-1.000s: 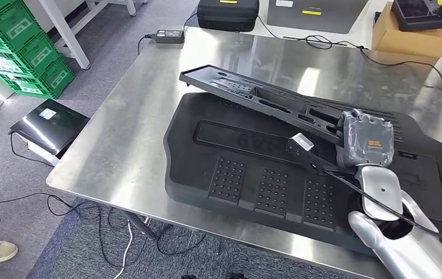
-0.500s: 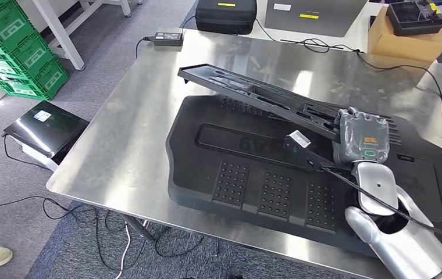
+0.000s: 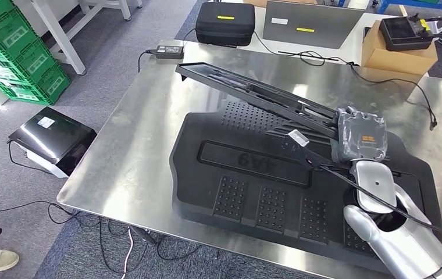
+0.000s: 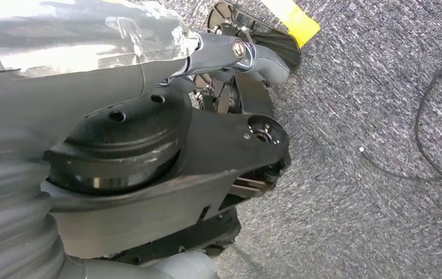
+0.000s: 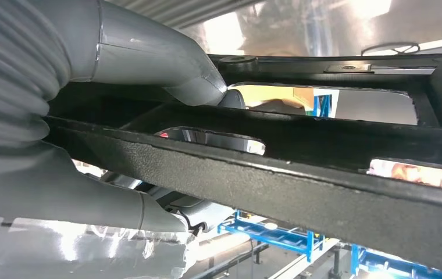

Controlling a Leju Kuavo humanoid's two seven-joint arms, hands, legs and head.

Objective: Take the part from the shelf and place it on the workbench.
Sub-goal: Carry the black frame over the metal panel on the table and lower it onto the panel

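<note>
A long black slotted part [image 3: 253, 93] hangs tilted above the steel workbench [image 3: 137, 133], its far end toward the back left. My right hand [image 3: 362, 136], wrapped in clear film, grips its near end. In the right wrist view the grey thumb [image 5: 149, 58] lies over the part's black bar [image 5: 300, 174], with the fingers under it. Beneath the part a large black moulded panel [image 3: 248, 174] lies flat on the bench. My left hand [image 4: 120, 52] hangs over grey carpet; how its fingers lie is unclear.
At the bench's back stand a black case [image 3: 226, 15], a grey board [image 3: 306, 23] and a cardboard box [image 3: 399, 49], with a power adapter [image 3: 169, 50] and cables [image 3: 393, 70]. Green crates [image 3: 15, 52] and a black box [image 3: 53, 139] are on the floor at left.
The whole picture has shifted, so the camera moved. My right hand still grips the part, which still hangs over the black panel.
</note>
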